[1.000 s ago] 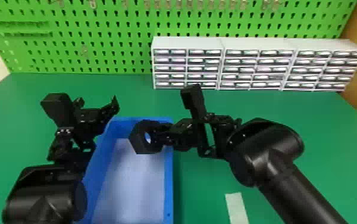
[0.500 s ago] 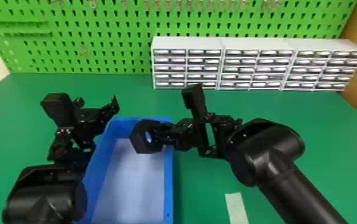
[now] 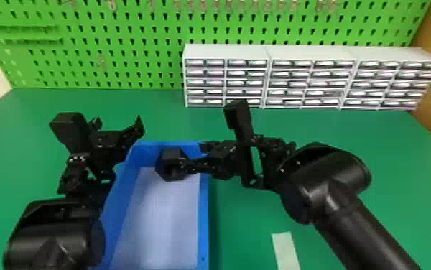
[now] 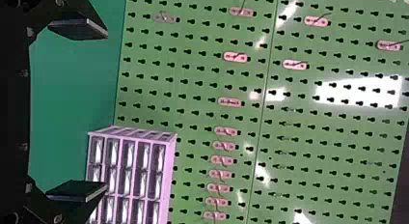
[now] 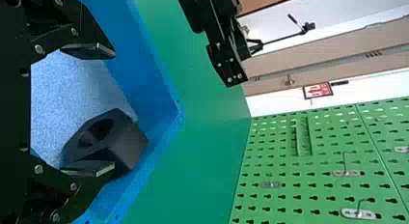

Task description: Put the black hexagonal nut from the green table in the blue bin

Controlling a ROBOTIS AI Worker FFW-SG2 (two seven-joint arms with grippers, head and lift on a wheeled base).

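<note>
Green pegboard [image 3: 146, 46] rises behind the green table [image 3: 161, 107]. Inside the far end of the blue bin [image 3: 204, 222] is the black hexagonal nut [image 3: 168, 158]. Over it is the right hand [image 3: 192, 155], its fingers wide apart, gripping nothing; one overlaps the nut in the wrist view, though I cannot tell whether they touch. Beside the bin, the left hand [image 3: 117, 122] is spread open and empty. White drawer units [image 3: 225, 52] stand against the pegboard.
</note>
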